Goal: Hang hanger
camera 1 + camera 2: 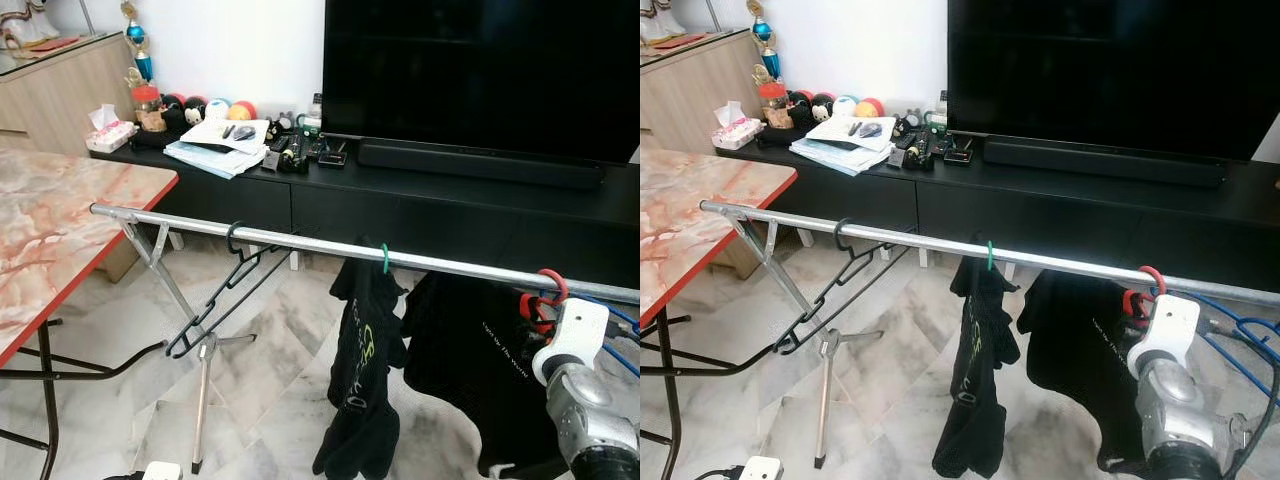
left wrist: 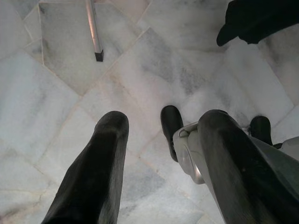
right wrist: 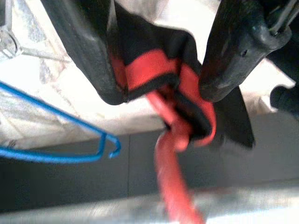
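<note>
A silver drying rail (image 1: 300,243) runs across in front of me. At its right end a red hanger (image 1: 548,290) hooks over the rail and carries a black garment (image 1: 480,370) with a red collar (image 3: 187,79). My right gripper (image 3: 163,91) is open around that hanger's neck and collar, just below the rail. A green hanger (image 1: 384,258) with dark clothing hangs mid-rail. An empty black hanger (image 1: 225,290) hangs further left. A blue hanger (image 1: 615,320) lies behind my right wrist. My left gripper (image 2: 163,122) hangs open above the floor.
A marble-topped table (image 1: 60,230) stands at the left, close to the rail's end. The rail's stand leg (image 1: 200,410) rests on the tiled floor. Behind the rail is a black TV console (image 1: 450,200) with a large TV (image 1: 480,70) and clutter.
</note>
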Available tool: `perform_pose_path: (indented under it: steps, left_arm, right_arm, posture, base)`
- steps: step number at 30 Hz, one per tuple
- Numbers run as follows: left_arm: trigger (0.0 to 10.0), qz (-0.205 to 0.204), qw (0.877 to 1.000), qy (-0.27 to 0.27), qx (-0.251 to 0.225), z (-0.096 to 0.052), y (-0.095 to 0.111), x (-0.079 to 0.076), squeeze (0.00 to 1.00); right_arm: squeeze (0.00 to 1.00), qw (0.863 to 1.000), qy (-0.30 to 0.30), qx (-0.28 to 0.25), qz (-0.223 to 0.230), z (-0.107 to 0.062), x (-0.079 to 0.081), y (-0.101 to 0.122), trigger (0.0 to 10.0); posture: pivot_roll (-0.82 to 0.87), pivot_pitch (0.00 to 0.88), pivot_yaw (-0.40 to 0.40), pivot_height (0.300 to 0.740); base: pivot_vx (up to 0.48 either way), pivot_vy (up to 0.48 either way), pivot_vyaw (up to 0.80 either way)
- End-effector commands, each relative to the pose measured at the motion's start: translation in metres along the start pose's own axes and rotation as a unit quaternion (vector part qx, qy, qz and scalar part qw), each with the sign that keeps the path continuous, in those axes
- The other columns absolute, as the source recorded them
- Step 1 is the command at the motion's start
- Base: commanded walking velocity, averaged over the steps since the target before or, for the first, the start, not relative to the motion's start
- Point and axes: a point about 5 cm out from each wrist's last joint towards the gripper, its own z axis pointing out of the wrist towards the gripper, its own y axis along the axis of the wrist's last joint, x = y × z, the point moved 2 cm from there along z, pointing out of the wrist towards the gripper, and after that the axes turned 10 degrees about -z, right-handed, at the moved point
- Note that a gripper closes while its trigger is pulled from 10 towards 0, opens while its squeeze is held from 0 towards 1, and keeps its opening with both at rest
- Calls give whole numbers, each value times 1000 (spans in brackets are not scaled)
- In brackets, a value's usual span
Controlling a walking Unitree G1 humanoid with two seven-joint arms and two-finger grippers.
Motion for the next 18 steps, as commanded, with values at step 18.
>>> perform_pose_path:
  steps: [18]
  left_arm:
    - [10000, 18, 1000, 3, 20, -3, -8, 6, 0]
  right_arm:
    - [0, 998, 15, 61, 15, 6, 6, -9, 10000]
  posture:
    - [19, 59, 31, 740]
  base:
    - [0, 0, 0]
